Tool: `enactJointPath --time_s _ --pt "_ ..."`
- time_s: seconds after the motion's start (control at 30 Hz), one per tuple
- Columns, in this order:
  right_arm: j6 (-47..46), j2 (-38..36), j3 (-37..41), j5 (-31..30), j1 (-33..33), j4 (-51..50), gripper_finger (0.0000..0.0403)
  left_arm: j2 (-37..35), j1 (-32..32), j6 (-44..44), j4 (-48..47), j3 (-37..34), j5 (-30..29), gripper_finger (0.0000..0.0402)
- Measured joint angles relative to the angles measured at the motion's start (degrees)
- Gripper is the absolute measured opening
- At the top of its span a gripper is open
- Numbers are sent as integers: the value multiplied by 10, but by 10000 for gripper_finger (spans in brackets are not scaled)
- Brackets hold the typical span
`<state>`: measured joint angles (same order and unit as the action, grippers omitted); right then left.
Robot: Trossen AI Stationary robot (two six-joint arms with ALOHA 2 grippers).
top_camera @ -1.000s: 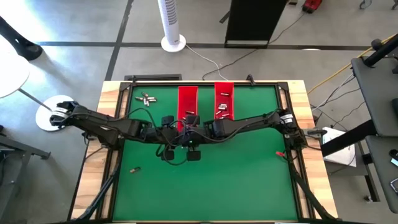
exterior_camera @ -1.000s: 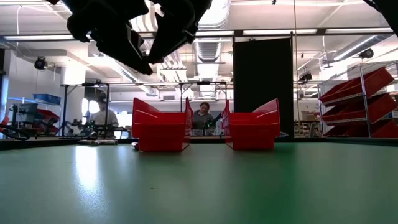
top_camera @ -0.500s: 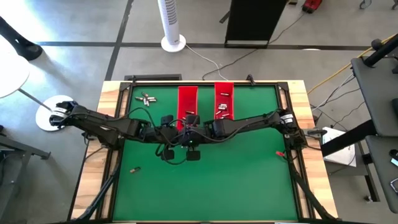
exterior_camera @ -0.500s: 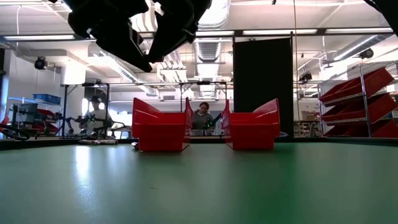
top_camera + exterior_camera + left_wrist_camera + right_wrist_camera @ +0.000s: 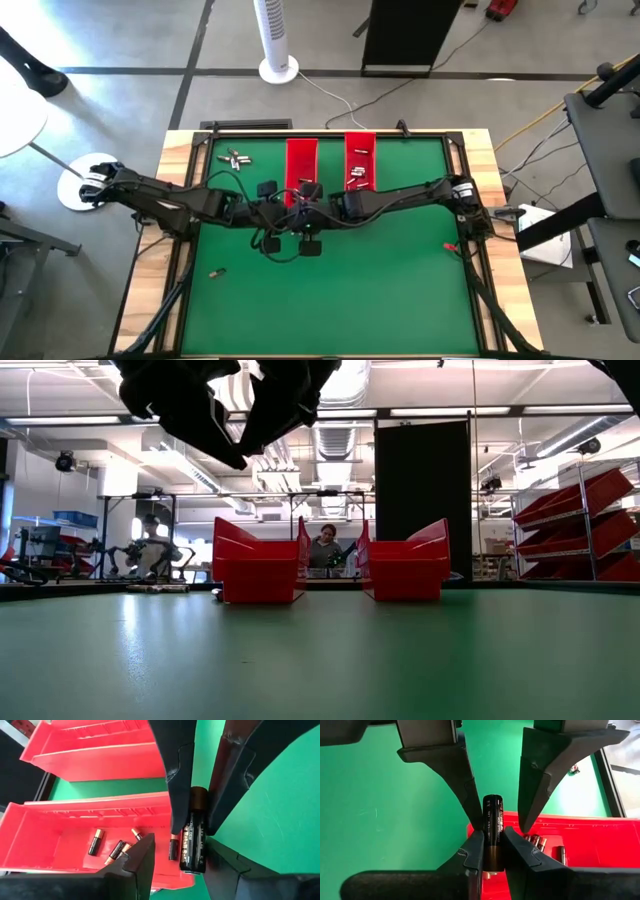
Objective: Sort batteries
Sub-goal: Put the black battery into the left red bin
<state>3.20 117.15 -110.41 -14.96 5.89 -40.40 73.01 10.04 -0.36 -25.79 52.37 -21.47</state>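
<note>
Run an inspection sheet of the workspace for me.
Surface: green mat, wooden border.
Job's things: left red tray and right red tray hold sorted batteries; loose batteries far left, single battery near left.
Clutter: small red item by the right edge.
Grippers: right gripper shut on a dark battery; left gripper fingers open around it.
Cables: black loops below the wrists.
Surroundings: tower fan, black cabinet, person behind the trays.

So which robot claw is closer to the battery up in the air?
Right. The right gripper is clamped on the battery; the left gripper has its fingers apart on either side of it, not gripping.
</note>
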Motion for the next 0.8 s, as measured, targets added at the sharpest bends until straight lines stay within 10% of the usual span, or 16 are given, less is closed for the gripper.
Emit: enactJointPath --time_s 0.8 --pt "4 1 0 1 -2 -13 40 -3 3 -12 -19 12 44 130"
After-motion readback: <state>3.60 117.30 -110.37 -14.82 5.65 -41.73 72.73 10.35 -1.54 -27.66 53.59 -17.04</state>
